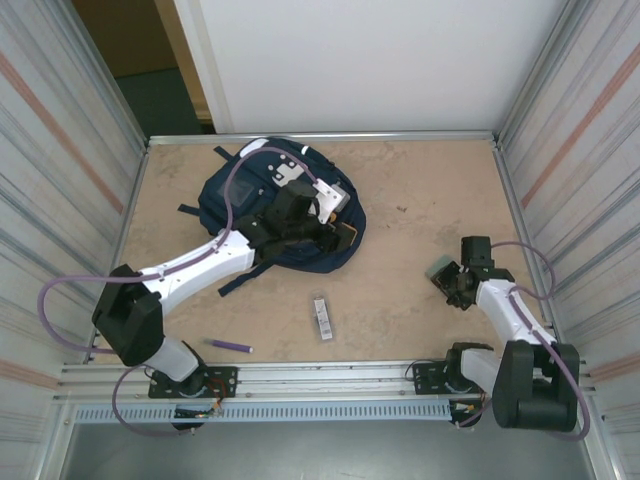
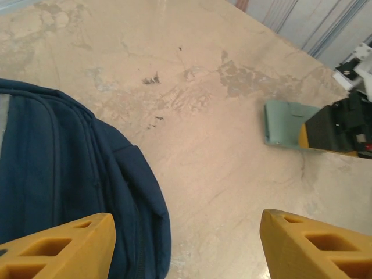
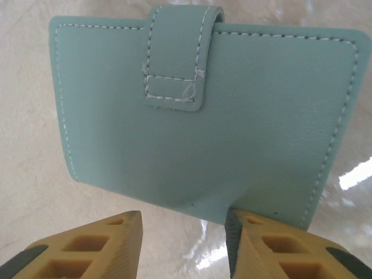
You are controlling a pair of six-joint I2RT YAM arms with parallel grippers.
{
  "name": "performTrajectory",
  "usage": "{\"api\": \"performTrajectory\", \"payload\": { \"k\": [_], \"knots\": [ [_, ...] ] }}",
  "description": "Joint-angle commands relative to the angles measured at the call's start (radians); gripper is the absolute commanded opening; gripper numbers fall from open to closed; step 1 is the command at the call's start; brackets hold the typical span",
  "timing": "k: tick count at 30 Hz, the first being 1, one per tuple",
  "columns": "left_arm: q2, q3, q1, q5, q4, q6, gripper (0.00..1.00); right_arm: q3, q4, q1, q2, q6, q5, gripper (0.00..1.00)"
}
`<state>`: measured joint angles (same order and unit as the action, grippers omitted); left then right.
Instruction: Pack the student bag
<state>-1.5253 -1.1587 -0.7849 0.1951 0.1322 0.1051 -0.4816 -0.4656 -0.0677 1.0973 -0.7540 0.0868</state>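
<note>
Where the overhead view takes in the whole table (image 1: 420, 190), the student bag (image 1: 225, 195) lies flat on its far left part, well apart from the right arm. The left arm reaches diagonally across the bag, so that the left gripper (image 1: 345, 230) sits at the bag's right edge. In the left wrist view its two yellow fingers (image 2: 64, 247) stand wide apart with nothing between them, framing the navy fabric of the bag (image 2: 58, 174) on one side and bare table on the other.

The right gripper (image 1: 452, 282) is low over the right part of the table, at a pale green wallet (image 1: 442, 269). In the right wrist view the wallet (image 3: 203, 116) shows a stitched border and a closing tab (the tab on the edge away from the camera). The right gripper (image 3: 183, 232) has its jaws partly apart, table surface showing in the gap; one fingertip overlaps the wallet's near edge, and whether it touches cannot be told.

A purple pen (image 1: 231, 345) and a small pale oblong item (image 1: 322, 318) lie near the front edge, both apart from the bag.
</note>
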Motion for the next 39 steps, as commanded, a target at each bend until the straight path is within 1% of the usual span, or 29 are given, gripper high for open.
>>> {"api": "performTrajectory", "payload": {
  "k": [1,3,5,7,10,12,14,17,18,20,22,24,26,29,31,34,37,39],
  "knots": [
    [0.032,0.040,0.003,0.050,-0.027,0.074,0.66,-0.007,0.094,-0.006,0.068,0.065,0.014,0.35],
    [0.031,0.087,-0.005,0.069,-0.083,0.128,0.65,-0.023,0.115,-0.003,0.114,0.079,0.041,0.30],
    [0.016,0.131,-0.014,0.107,-0.149,0.152,0.65,-0.039,0.133,0.016,0.162,0.092,0.097,0.30],
    [-0.003,0.125,-0.018,0.123,-0.130,0.167,0.64,-0.055,0.140,0.072,0.192,0.098,0.115,0.30],
    [-0.018,0.097,-0.018,0.115,-0.075,0.176,0.64,-0.104,0.139,0.202,0.231,0.095,0.133,0.30],
    [-0.031,0.097,-0.018,0.114,-0.088,0.173,0.64,-0.133,0.150,0.294,0.256,0.055,0.164,0.33],
    [-0.044,0.080,-0.017,0.123,-0.078,0.175,0.64,-0.152,0.171,0.362,0.270,-0.004,0.190,0.35],
    [-0.058,0.053,-0.022,0.133,-0.051,0.197,0.64,-0.206,0.158,0.399,0.261,-0.064,0.221,0.44],
    [-0.063,0.057,-0.023,0.133,-0.060,0.203,0.64,-0.226,0.145,0.398,0.252,-0.065,0.229,0.45],
    [-0.078,0.063,-0.027,0.142,-0.076,0.221,0.63,-0.266,0.081,0.386,0.213,-0.039,0.201,0.49],
    [-0.098,0.048,-0.028,0.162,-0.058,0.268,0.63,-0.290,0.023,0.343,0.177,0.017,0.166,0.52],
    [-0.121,0.029,-0.033,0.187,-0.044,0.316,0.62,-0.294,-0.023,0.254,0.156,0.062,0.140,0.55],
    [-0.152,0.015,-0.048,0.199,-0.053,0.352,0.61,-0.281,-0.039,0.131,0.157,0.102,0.136,0.55],
    [-0.210,-0.025,-0.081,0.195,-0.056,0.377,0.60,-0.267,-0.018,0.024,0.200,0.162,0.124,0.52],
    [-0.249,-0.057,-0.102,0.197,-0.048,0.397,0.60,-0.277,0.001,0.001,0.246,0.180,0.134,0.49],
    [-0.314,-0.094,-0.132,0.206,-0.061,0.427,0.60,-0.301,0.048,0.007,0.312,0.221,0.143,0.48],
    [-0.367,-0.138,-0.139,0.244,-0.054,0.461,0.59,-0.329,0.064,0.012,0.377,0.270,0.132,0.43],
    [-0.379,-0.150,-0.139,0.248,-0.049,0.470,0.59,-0.342,0.059,0.013,0.416,0.282,0.160,0.42]
  ]
}}
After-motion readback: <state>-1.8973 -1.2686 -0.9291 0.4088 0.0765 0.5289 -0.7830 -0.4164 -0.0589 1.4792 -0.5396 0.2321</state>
